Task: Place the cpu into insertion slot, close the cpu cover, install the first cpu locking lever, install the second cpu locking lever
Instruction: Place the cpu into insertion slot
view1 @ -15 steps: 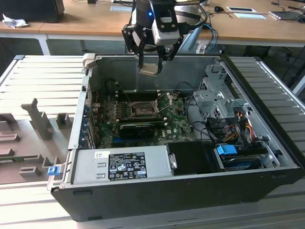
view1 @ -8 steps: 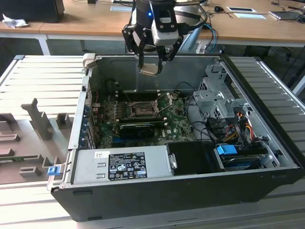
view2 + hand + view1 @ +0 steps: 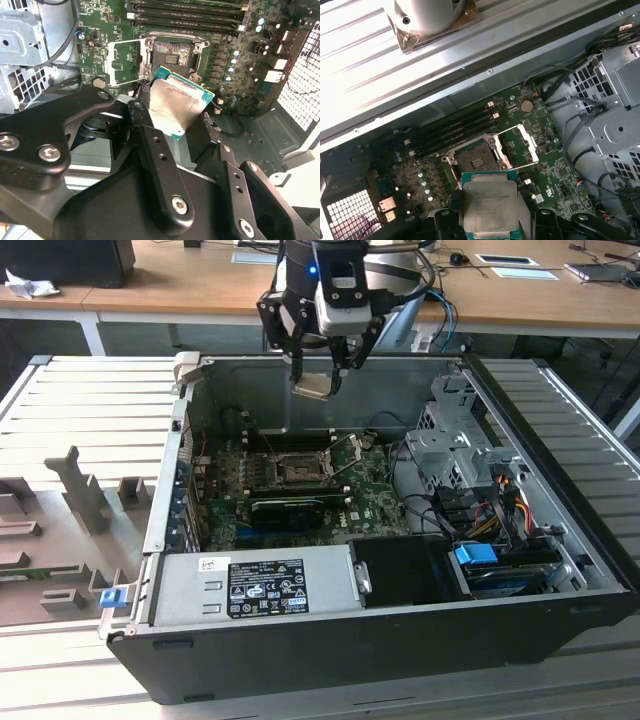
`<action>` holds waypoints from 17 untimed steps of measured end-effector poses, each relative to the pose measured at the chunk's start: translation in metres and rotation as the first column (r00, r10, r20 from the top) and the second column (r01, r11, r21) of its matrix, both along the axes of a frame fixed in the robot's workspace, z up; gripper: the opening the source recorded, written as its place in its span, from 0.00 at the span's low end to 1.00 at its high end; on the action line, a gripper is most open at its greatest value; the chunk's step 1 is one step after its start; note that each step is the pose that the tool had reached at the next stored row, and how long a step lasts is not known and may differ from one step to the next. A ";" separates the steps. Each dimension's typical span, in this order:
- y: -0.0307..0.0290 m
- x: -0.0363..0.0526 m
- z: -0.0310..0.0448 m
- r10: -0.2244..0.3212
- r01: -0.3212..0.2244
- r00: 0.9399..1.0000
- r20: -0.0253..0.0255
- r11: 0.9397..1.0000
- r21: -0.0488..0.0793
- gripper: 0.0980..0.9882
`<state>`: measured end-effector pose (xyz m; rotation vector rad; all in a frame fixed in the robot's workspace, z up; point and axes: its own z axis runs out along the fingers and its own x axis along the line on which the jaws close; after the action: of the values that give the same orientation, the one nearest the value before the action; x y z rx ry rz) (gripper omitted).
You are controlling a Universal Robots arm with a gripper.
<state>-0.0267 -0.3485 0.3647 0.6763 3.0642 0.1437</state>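
Silver-grey metal up in the air: the cpu (image 3: 313,386) hangs above the open computer case (image 3: 400,660), close to the case's back wall. The gripper (image 3: 318,378) has it clamped, with black fingers (image 3: 150,145) pressed on two opposite edges. The case itself sits on a ribbed grey counter (image 3: 60,410).

Look below the chip. The insertion slot (image 3: 475,160) lies uncovered on the green motherboard (image 3: 375,505), its dark contact field open to view. The cpu cover (image 3: 522,145) is swung up and away from it, on the side toward the drive cage (image 3: 455,440). Memory slots (image 3: 455,126) run between the socket and the case's back wall. A long black card (image 3: 300,508) lies just beside the socket on the front side. Bundled cables (image 3: 490,505) crowd the corner by the drive cage, and the power supply (image 3: 255,585) lines the front wall.

Now the chip's attitude. In both wrist views the metal top faces up, with a green rim showing around it. It is close to square, so neither axis reads as the long one. From the exterior view it looks tilted rather than level, though the angle is hard to judge. In the second wrist view one corner of the chip overlaps the edge of the socket frame.
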 end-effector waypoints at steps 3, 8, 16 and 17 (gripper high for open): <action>0.0000 0.0000 0.0000 -0.018 0.018 1.000 0.000 1.000 0.000 0.48; 0.0000 0.0000 -0.0002 -0.045 0.045 0.999 0.000 0.999 0.000 0.48; 0.0000 0.0000 -0.0008 -0.108 0.108 0.994 0.000 0.994 0.000 0.48; 0.0000 0.0000 -0.0008 -0.114 0.114 0.994 0.000 0.994 0.000 0.48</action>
<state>-0.0267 -0.3485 0.3639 0.8484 3.0157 0.1432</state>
